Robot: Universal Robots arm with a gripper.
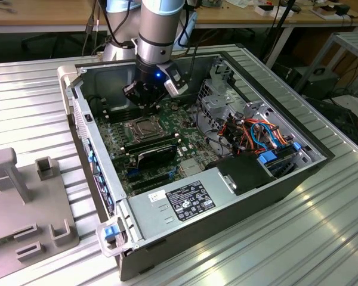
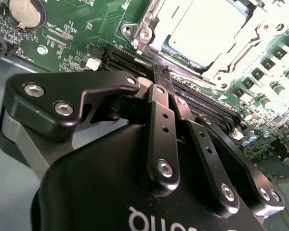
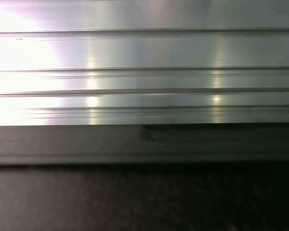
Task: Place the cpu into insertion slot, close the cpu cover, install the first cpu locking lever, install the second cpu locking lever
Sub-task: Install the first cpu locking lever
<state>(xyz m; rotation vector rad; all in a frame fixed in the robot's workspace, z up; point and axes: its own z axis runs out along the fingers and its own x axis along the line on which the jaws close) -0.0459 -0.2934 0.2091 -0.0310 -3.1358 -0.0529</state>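
Fingers (image 2: 162, 79) are pressing together, gripping nothing, so your gripper (image 1: 144, 95) is hanging clenched beside the cpu cover (image 2: 149, 19), which is lying over the cpu (image 2: 202, 31) in the socket. You are risking scraping the memory slots (image 2: 202, 103).

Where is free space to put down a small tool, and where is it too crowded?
Free: the ribbed metal table beyond the case's wall on the exterior view's left, behind the grey fixture, and the table strip in front of the case. Crowded: the green board under the gripper, and the cables.
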